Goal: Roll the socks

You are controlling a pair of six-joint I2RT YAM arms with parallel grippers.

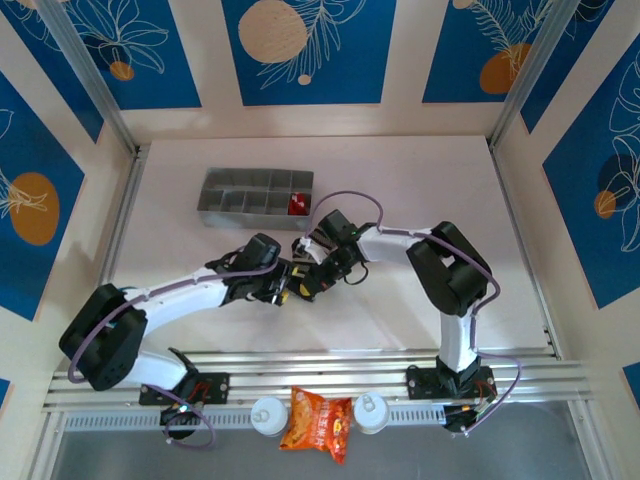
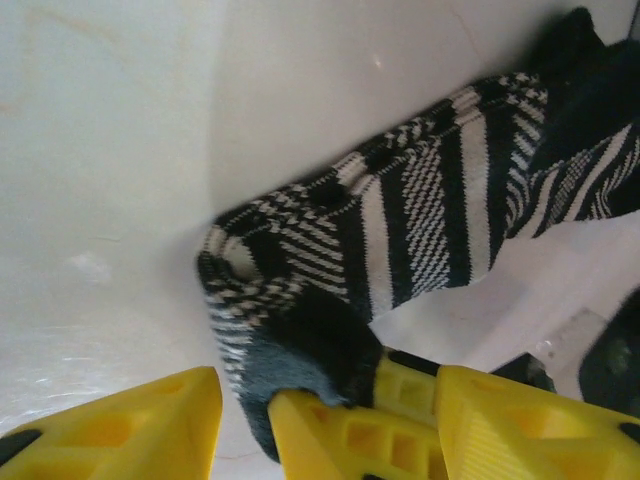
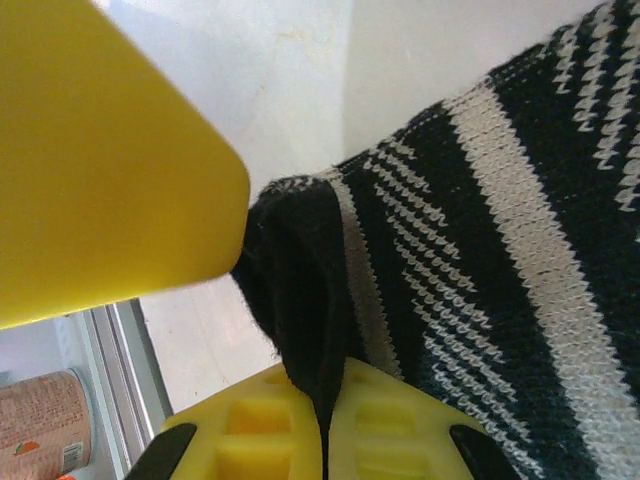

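Striped sock mid-table between both grippers; red sock in tray.
Grey divided tray at the back of the table, red sock in its right-end compartment. Right gripper is pinched on the striped sock's black edge. Left gripper is half-parted around the dark toe (gap showing). From above, the arms hide most of the striped sock.

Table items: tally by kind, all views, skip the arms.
Socks: 2 (red sock, striped sock)
Grey tray: 1
Snack packet: 1
White-lidded containers: 2
Total: 6
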